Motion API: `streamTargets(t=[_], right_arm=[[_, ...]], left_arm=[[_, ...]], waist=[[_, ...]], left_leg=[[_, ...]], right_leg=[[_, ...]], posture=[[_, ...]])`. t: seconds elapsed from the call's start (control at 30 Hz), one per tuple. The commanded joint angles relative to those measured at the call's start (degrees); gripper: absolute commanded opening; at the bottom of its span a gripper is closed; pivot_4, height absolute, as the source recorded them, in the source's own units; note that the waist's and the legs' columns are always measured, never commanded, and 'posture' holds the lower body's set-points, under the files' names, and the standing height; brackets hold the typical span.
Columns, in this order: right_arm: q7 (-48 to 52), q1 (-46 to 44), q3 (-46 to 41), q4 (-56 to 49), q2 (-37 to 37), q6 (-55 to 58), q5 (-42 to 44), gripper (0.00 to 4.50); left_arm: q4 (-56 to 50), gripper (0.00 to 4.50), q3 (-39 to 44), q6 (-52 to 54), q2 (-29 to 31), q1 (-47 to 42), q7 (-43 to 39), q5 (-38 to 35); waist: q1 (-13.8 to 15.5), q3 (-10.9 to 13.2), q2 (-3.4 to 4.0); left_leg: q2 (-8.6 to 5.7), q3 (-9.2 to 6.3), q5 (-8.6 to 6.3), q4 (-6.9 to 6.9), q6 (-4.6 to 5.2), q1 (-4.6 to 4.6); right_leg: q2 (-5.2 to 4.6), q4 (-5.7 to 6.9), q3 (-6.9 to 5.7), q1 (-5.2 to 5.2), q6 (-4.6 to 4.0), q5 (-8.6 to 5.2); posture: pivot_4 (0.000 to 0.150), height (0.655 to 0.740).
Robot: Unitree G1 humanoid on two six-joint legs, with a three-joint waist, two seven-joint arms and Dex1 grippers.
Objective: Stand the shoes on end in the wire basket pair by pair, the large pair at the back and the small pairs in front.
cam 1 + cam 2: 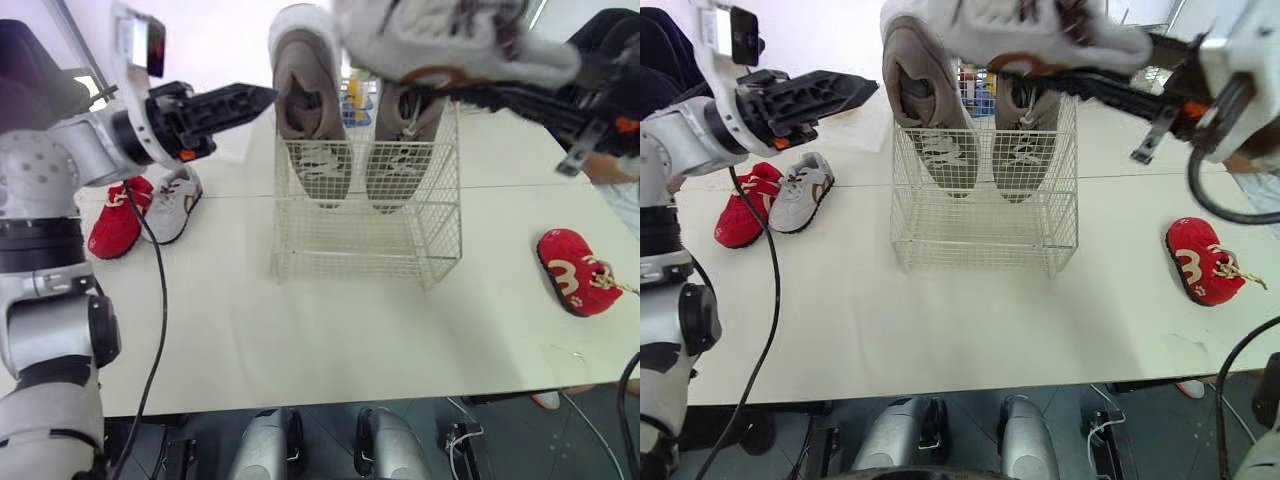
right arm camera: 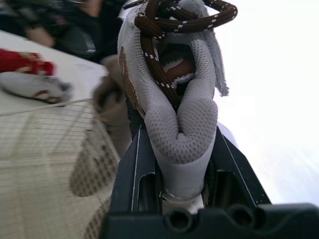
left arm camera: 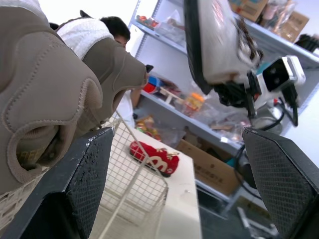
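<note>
The wire basket (image 1: 365, 240) stands in the middle of the white table (image 1: 330, 340). The two big brown shoes (image 1: 310, 110) are already in it, stood on end side by side along the back, their heels poking up over the rim. The front half of the basket is bare wire.

Over on the robot's right, the right claw (image 2: 177, 144) is up in the air, clamped on a small grey shoe (image 1: 450, 35) with brown laces. Its two black fingers squeeze the soft collar from either side, and the shoe hangs above the top of the basket, over the big pair, touching nothing below as far as I can see.

The left claw (image 1: 245, 100) is raised too, just off the basket's left side and level with the tops of the brown shoes. Its fingers are spread apart with nothing between them.

Three small shoes are lying on the table. A red shoe (image 1: 115, 220) and a second grey shoe (image 1: 175, 205) sit touching, side by side, well to the left of the basket. The other red shoe (image 1: 572, 270) lies alone out to the right, near the table's edge.
</note>
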Motion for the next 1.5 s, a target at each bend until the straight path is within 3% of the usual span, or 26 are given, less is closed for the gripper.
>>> streamTargets(t=[0.03, 0.57, 0.67, 0.8, 0.9, 0.97, 1.07, 1.1, 1.13, 1.3, 1.5], right_arm=[[2.9, -3.0, 1.9, 1.3, 0.6, -5.4, -3.0, 0.60], [9.8, -10.6, 13.0, 5.6, 9.5, -15.2, -10.7, 0.60], [10.2, -11.0, 13.2, 5.9, 10.2, -15.2, -11.0, 0.58], [10.9, -11.7, 13.2, 6.7, 10.6, -15.3, -11.7, 0.58], [11.2, -12.1, 12.9, 7.1, 10.9, -14.9, -11.7, 0.58], [11.1, -12.3, 12.5, 7.2, 10.9, -14.0, -11.5, 0.58], [9.7, -12.7, 9.8, 5.7, 9.9, -3.8, -4.8, 0.58], [9.2, -12.9, 7.8, 5.1, 8.9, 2.0, -0.4, 1.44], [8.5, -13.2, 5.9, 4.9, 8.2, 6.6, 3.2, 1.77], [1.5, -12.2, -3.9, 6.8, 6.3, 23.3, 17.3, 4.42], [-14.0, -2.7, -17.1, 9.7, 11.9, 38.0, 39.3, 4.48]], left_arm=[[-0.8, 4.26, 0.7, 2.6, 1.3, -2.5, -3.0, -0.4], [-3.5, 4.26, -0.9, 7.0, -1.0, -3.4, -5.7, 1.3], [-5.1, 3.51, -2.4, 6.6, -0.3, -1.9, -7.2, 2.7], [-6.3, 1.55, -2.7, 6.9, -0.2, -1.0, -8.3, 3.0], [-6.5, 0.32, -2.3, 7.2, -0.7, -0.7, -8.2, 2.9], [-6.2, 0.26, -1.5, 7.5, -1.2, -0.6, -7.4, 2.5], [-5.7, 0.26, 1.2, 7.8, -2.7, -0.1, -4.2, 1.3], [-5.6, 0.26, 2.8, 8.1, -3.5, 0.2, -2.5, 0.5], [-5.6, 0.26, 4.3, 8.4, -4.3, 0.5, -1.0, -0.3], [-7.7, 0.26, 10.5, 8.8, -7.7, 3.3, 6.6, -4.5], [-12.2, 0.26, 15.5, 5.2, -13.9, 7.1, 15.8, -9.7]], waist=[[0.1, 0.0, -0.01], [0.0, 0.1, -0.02], [0.0, 0.1, -0.02], [-0.1, 0.1, -0.02], [-0.1, 0.1, -0.02], [-0.1, 0.1, -0.02], [0.0, 0.1, -0.02], [0.0, 0.1, -0.02], [0.1, 0.1, -0.02], [0.1, 0.1, -0.06], [0.2, 0.0, -0.15]], left_leg=[[0.00, 0.00, 0.00, 0.01, 0.00, 0.00], [0.01, 0.02, 0.02, 0.06, -0.04, 0.00], [0.01, 0.02, 0.03, 0.06, -0.05, 0.00], [0.01, 0.04, 0.03, 0.07, -0.06, 0.00], [0.01, 0.03, 0.04, 0.07, -0.06, 0.00], [0.01, 0.03, 0.04, 0.07, -0.06, 0.00], [0.01, 0.03, 0.04, 0.07, -0.06, 0.00], [0.02, 0.02, 0.04, 0.07, -0.06, 0.00], [0.02, 0.02, 0.04, 0.08, -0.06, 0.00], [0.01, -0.03, 0.04, 0.08, -0.05, 0.00], [0.00, -0.08, 0.03, 0.09, -0.05, 0.05]], right_leg=[[0.00, 0.00, 0.00, 0.00, 0.00, 0.00], [-0.01, 0.07, 0.00, -0.01, 0.00, 0.00], [-0.01, 0.08, -0.01, -0.01, 0.00, 0.00], [0.00, 0.10, 0.00, -0.01, 0.00, 0.00], [0.00, 0.10, 0.00, -0.01, 0.00, 0.00], [0.00, 0.10, 0.00, -0.01, 0.00, 0.00], [-0.01, 0.11, 0.00, -0.01, 0.00, 0.00], [-0.01, 0.11, 0.00, -0.01, -0.01, 0.01], [-0.01, 0.12, 0.00, -0.01, -0.01, 0.01], [-0.05, 0.13, -0.01, 0.01, -0.02, 0.02], [-0.09, 0.15, -0.05, 0.10, -0.05, 0.05]], posture=[[0.150, 0.7400], [0.150, 0.7400], [0.150, 0.7400], [0.150, 0.7400], [0.150, 0.7400], [0.150, 0.7400], [0.150, 0.7400], [0.150, 0.7400], [0.150, 0.7400], [0.150, 0.7400], [0.150, 0.7400]])
